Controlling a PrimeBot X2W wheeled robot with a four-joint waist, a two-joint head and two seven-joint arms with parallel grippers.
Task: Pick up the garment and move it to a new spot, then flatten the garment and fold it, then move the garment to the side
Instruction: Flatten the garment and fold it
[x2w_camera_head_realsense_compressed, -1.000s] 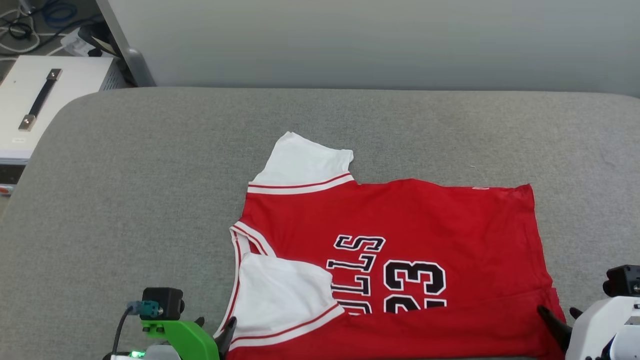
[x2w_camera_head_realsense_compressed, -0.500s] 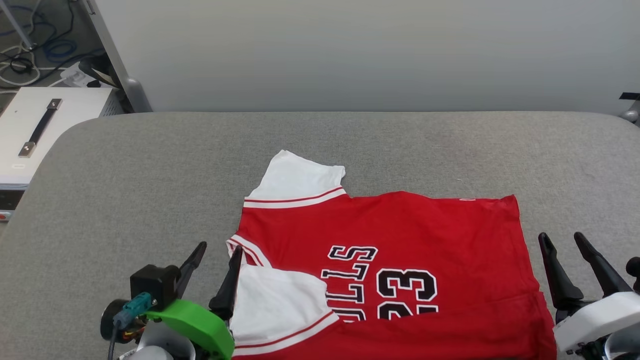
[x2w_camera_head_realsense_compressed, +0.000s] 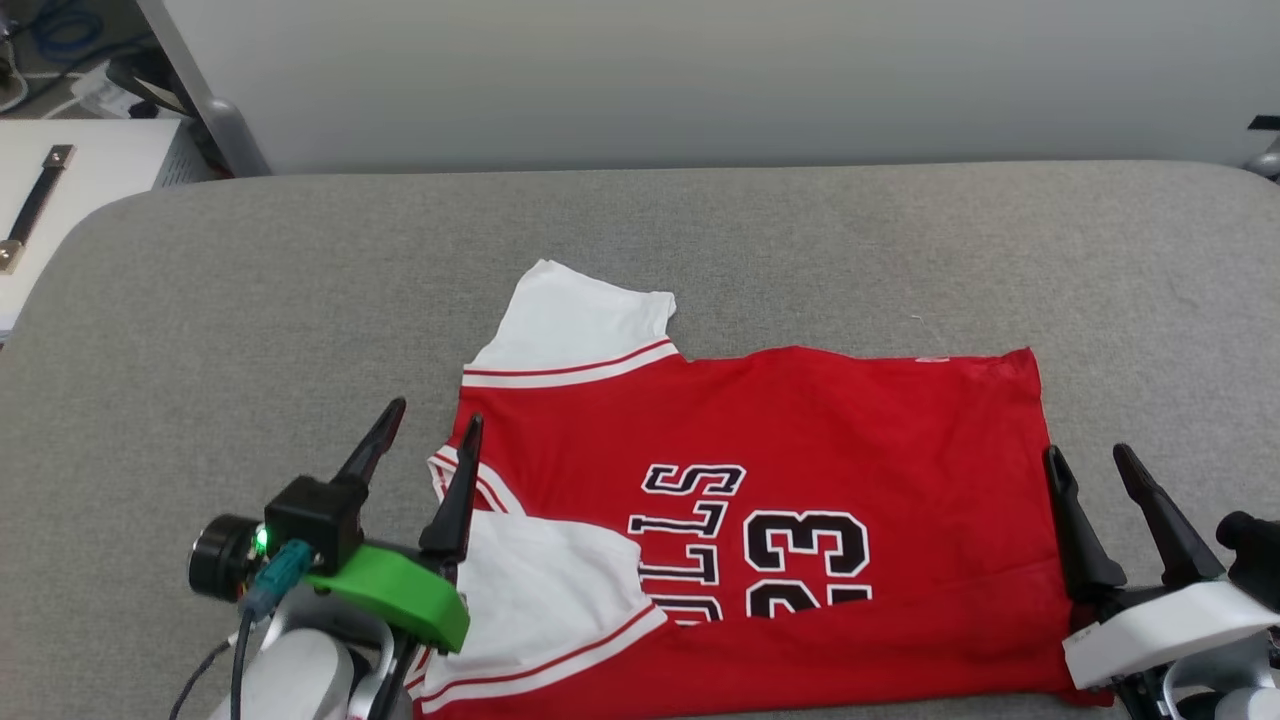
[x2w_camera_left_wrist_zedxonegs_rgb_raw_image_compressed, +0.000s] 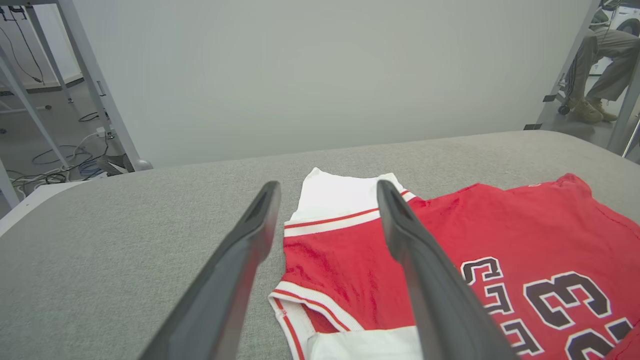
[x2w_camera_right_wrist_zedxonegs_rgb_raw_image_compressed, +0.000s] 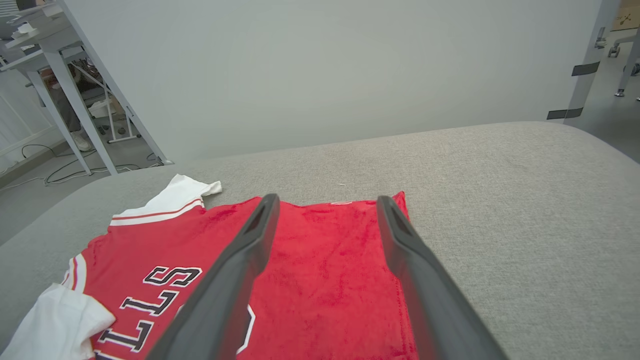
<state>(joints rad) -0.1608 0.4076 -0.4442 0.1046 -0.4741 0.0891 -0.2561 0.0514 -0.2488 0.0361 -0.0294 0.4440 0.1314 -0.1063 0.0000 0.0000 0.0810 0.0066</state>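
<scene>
Two tools, both spread wide and empty. Left tool (x2w_camera_head_realsense_compressed: 436, 412) sits at the collar edge of the red jersey-style T-shirt with white sleeves (x2w_camera_head_realsense_compressed: 800, 420). Right tool (x2w_camera_head_realsense_compressed: 1085, 451) sits at its hem edge. Shirt lies between them, near side folded over, on the grey fabric-covered counter (x2w_camera_head_realsense_compressed: 250, 300).

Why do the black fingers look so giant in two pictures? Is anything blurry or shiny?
Head view: soft even light, shirt lettering sharp, no glare. Left wrist view: left fingers loom large, close to the wide lens, edges slightly soft. Right wrist view: same for right fingers.
</scene>
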